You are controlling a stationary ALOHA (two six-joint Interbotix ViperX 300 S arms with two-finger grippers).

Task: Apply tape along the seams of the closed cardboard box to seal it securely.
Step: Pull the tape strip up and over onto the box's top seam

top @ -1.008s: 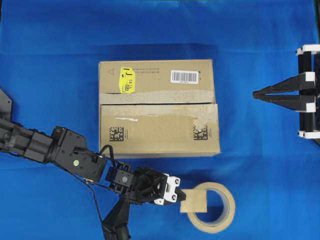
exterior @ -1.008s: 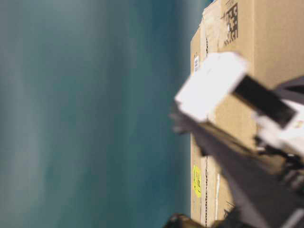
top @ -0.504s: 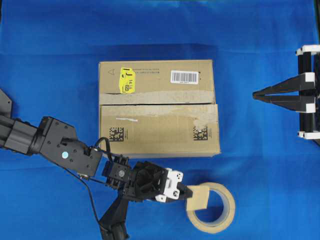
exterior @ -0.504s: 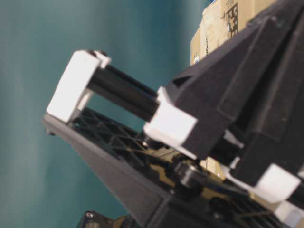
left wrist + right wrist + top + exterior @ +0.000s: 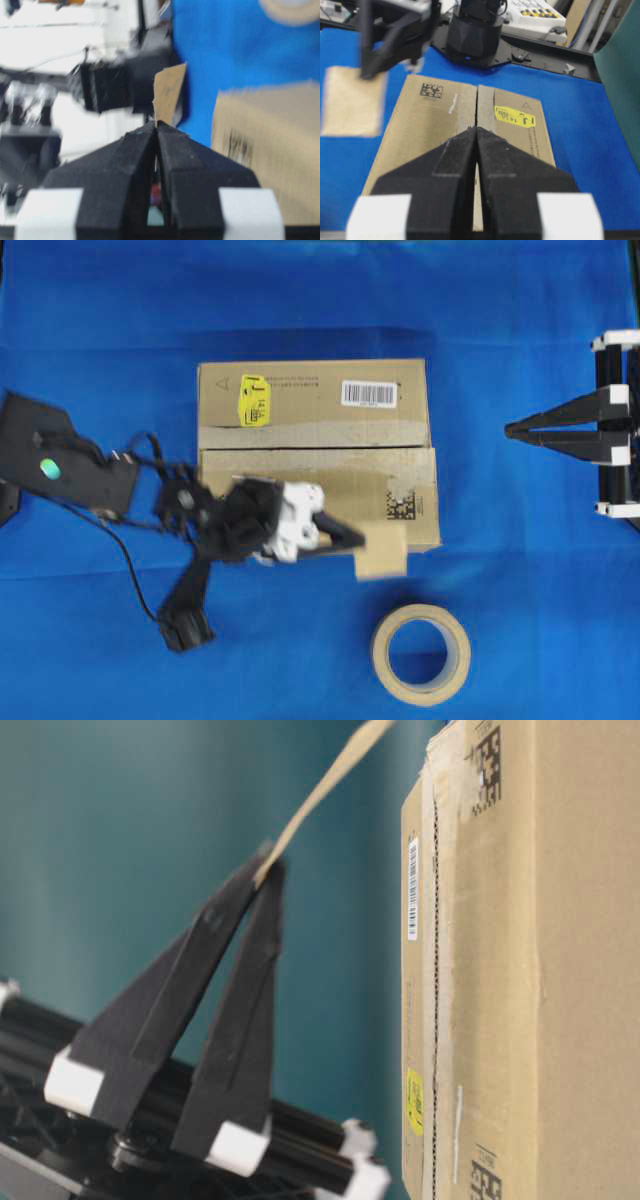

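Nearest the front edge of the table [image 5: 100, 340], one beige tape roll [image 5: 421, 654] lies flat on the blue cloth, apart from everything else, with bare cloth all round it.

Just beyond it, the left gripper [image 5: 345, 536] hangs over the near edge of the cardboard box [image 5: 300, 500]. Its jaws are pressed together on one edge of the tape [image 5: 381, 550], a single tan square piece. The piece overlaps the box's near right corner in the overhead view; the table-level view shows it slanting away from the jaw tips, off the box surface [image 5: 335, 775]. Arm and gripper are motion-blurred.

One box, closed. Its near flap carries two black square matrix codes, the left one hidden under the gripper, and a short white streak. The seams [image 5: 315, 448] show as one dark line running the box's full length between the two flaps, edged with pale torn residue. The far flap carries one yellow sticker [image 5: 254, 402], handwriting on it not readable, and one white barcode label [image 5: 369, 392] with a line of small print too fine to read.

Open blue cloth borders the box on all four sides.

The right gripper [image 5: 512, 427] sits at the right edge, well apart from the box, jaws fully together, nothing between them.
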